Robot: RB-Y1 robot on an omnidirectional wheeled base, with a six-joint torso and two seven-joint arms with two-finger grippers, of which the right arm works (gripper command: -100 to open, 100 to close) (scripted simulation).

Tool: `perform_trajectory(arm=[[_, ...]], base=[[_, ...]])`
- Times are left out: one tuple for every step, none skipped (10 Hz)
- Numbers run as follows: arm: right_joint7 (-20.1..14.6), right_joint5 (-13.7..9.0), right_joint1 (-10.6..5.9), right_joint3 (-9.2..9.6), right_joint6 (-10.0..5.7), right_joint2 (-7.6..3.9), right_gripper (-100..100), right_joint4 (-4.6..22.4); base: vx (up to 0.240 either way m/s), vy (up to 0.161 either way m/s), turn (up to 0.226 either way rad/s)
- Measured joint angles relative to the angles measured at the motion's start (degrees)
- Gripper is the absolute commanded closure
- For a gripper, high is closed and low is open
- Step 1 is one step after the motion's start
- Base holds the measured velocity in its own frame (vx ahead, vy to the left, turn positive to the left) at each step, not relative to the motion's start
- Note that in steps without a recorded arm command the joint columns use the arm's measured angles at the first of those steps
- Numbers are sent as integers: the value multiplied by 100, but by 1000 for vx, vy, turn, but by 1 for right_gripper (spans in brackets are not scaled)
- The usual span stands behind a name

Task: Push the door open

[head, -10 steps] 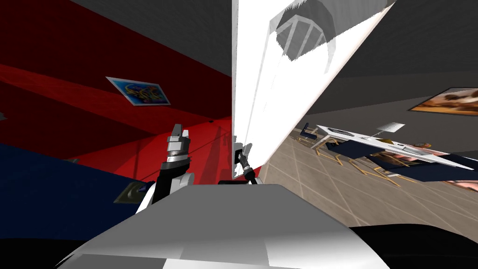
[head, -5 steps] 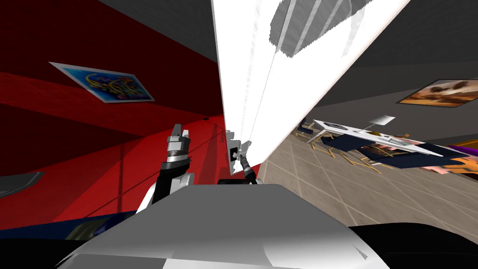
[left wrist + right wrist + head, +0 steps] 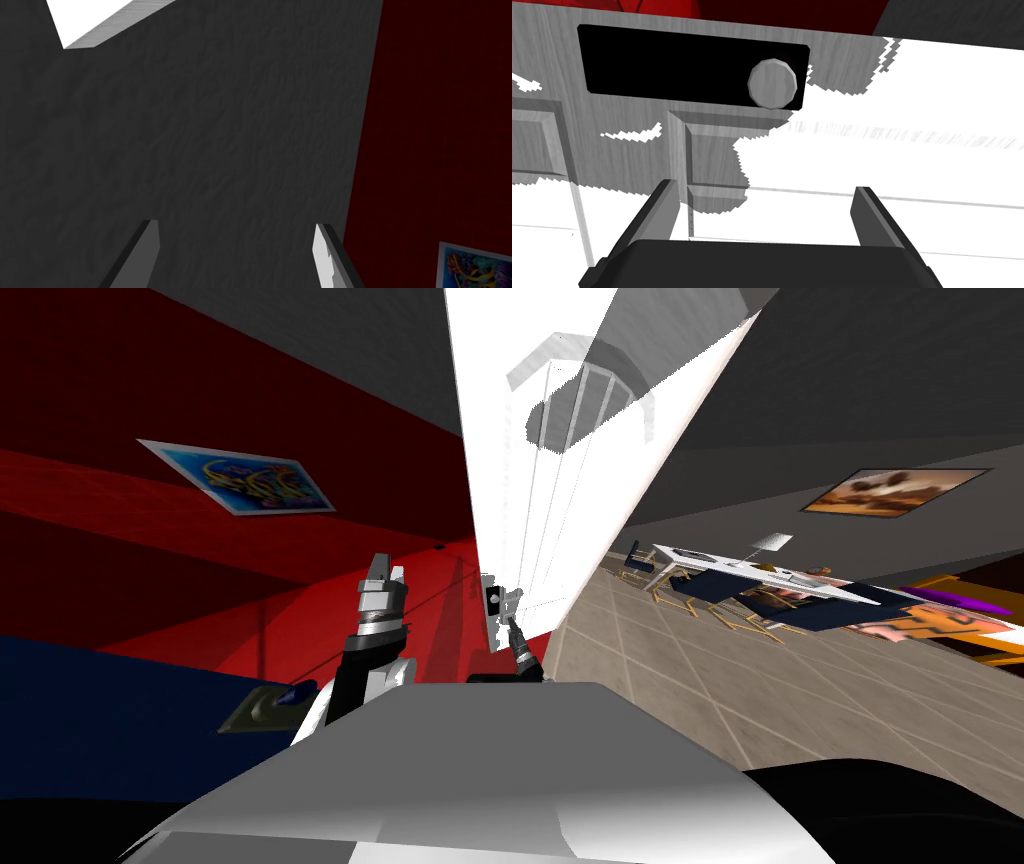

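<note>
The white panelled door (image 3: 560, 488) stands ajar, nearly edge-on, straight ahead of me. Near its free edge is a black plate (image 3: 491, 601) carrying a round grey knob (image 3: 772, 83). My right gripper (image 3: 510, 610) is close up against the door face just below that plate. In the right wrist view the right gripper (image 3: 767, 200) is open, its fingers pointing at a recessed panel of the door (image 3: 912, 100) with nothing between them. My left gripper (image 3: 381, 573) is raised to the left of the door, apart from it, and the left gripper (image 3: 235, 250) is open and empty.
A red wall with a framed picture (image 3: 240, 478) runs along the left. Past the door on the right lies a tiled floor (image 3: 700, 668) with a white table and chairs (image 3: 740, 573). A small dark object (image 3: 265, 708) lies low on the left.
The whole head view has swung, so I have turned. The door now looks narrower and more of the tiled room shows to its right. The right gripper stays at the door by the plate.
</note>
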Motion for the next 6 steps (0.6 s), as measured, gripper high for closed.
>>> perform_trajectory(arm=[[28, 38, 99, 87, -37, 117, -100, -32], [34, 43, 111, 98, -44, 128, -100, -37], [38, 35, 90, 88, -29, 33, -100, -39], [49, 29, 45, 68, -29, -9, -100, 7], [61, 23, -6, 49, -28, -28, -100, 52], [69, 16, -49, 34, -15, -42, -100, 72]], base=[[-90, -35, -2], [105, 57, 27], [177, 111, 16], [188, 95, 5], [194, 68, 14], [202, 72, 22]])
